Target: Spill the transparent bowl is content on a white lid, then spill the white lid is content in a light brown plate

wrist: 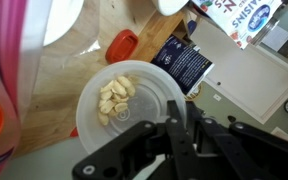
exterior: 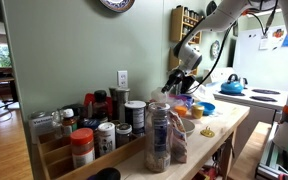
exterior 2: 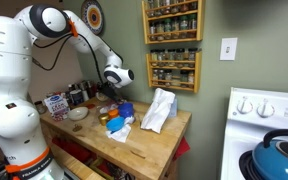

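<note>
**Wrist view only.** The gripper [wrist: 176, 128] enters from the bottom edge. Its fingers [wrist: 170, 130] stand together, pinched on the near rim of the white lid [wrist: 156, 95]. The lid extends away from the fingertips, toward the upper left of the frame. This is the only view that shows the lid's load: a cluster of pale, curved pieces [wrist: 114, 97] on the side of the lid far from the fingers. The rest of the lid surface is bare, smooth and round-edged. Beyond the lid from the fingers lie:
- an orange round object [wrist: 124, 43];
- a dark packet [wrist: 182, 64], just past the lid rim;
- a white bowl [wrist: 62, 18], cut by the top edge;
- a printed box [wrist: 239, 15].

All four rest on the wooden table [wrist: 96, 35]. A pink translucent surface [wrist: 9, 60] fills the left edge; what it is cannot be told.

**Exterior views only.** Both show the arm reaching over the table [exterior 2: 144, 145], with the gripper [exterior: 177, 82] [exterior 2: 108, 92] held above the items there. At this size neither the lid nor the finger state can be made out. Below the fingers an exterior view shows a blue bowl [exterior: 206, 108]. Beside them an exterior view shows a white cloth [exterior 2: 159, 110] and, on the wall behind, a spice rack [exterior 2: 172, 45].
</note>
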{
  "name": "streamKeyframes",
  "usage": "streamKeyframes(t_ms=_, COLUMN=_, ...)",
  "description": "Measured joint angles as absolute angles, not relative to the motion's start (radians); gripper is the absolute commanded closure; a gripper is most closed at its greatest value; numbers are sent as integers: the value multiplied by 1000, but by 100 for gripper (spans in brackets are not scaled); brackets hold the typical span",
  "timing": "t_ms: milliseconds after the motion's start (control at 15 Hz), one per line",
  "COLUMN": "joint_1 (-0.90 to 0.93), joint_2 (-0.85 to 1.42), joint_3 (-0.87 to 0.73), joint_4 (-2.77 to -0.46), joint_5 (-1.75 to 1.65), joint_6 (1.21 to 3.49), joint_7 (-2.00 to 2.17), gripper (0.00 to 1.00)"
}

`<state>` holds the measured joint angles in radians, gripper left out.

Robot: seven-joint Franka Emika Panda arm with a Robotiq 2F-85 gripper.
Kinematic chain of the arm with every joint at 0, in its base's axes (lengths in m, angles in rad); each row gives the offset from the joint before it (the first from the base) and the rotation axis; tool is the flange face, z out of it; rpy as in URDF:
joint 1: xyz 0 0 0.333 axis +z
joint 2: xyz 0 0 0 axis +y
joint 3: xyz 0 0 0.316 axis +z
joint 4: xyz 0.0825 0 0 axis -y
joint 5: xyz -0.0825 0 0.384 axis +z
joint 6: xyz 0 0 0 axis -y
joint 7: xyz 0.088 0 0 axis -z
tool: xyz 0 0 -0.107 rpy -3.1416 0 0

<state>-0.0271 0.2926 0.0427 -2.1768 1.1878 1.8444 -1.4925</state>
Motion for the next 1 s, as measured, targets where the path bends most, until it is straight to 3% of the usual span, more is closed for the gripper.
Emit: streamKeyframes(t_ms=1000, joint_1=-52, joint_2=329, joint_3=-3, joint_4=-2176, joint_5=1252, joint_6=1699, joint_7=-1605, gripper=97)
